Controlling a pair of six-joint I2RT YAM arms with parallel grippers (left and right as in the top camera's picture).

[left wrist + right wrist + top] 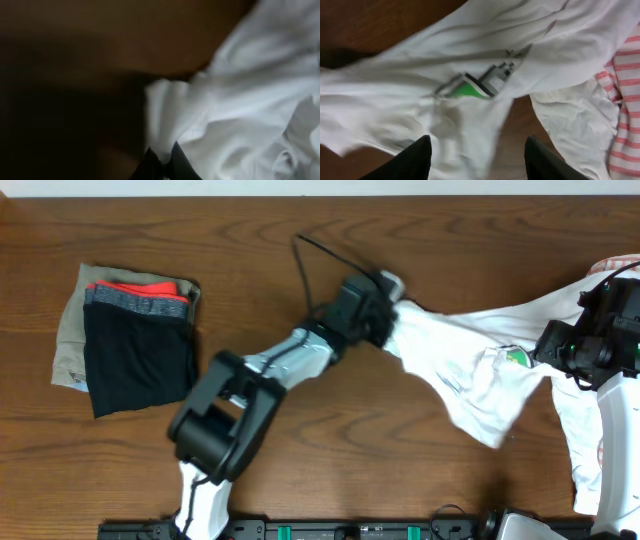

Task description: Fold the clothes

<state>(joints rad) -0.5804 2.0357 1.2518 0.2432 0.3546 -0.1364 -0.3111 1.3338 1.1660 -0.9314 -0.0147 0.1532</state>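
overhead, the white shirt lies stretched from the middle of the tabletop to its right edge, long axis left-right. left claw pinches its inner end; right claw hangs partly open above the shirt near its chest print.

white shirt with green-black print; striped garment white-orange.

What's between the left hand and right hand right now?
Only the white shirt, stretched from the left hand toward the right hand; overhead view shows it.
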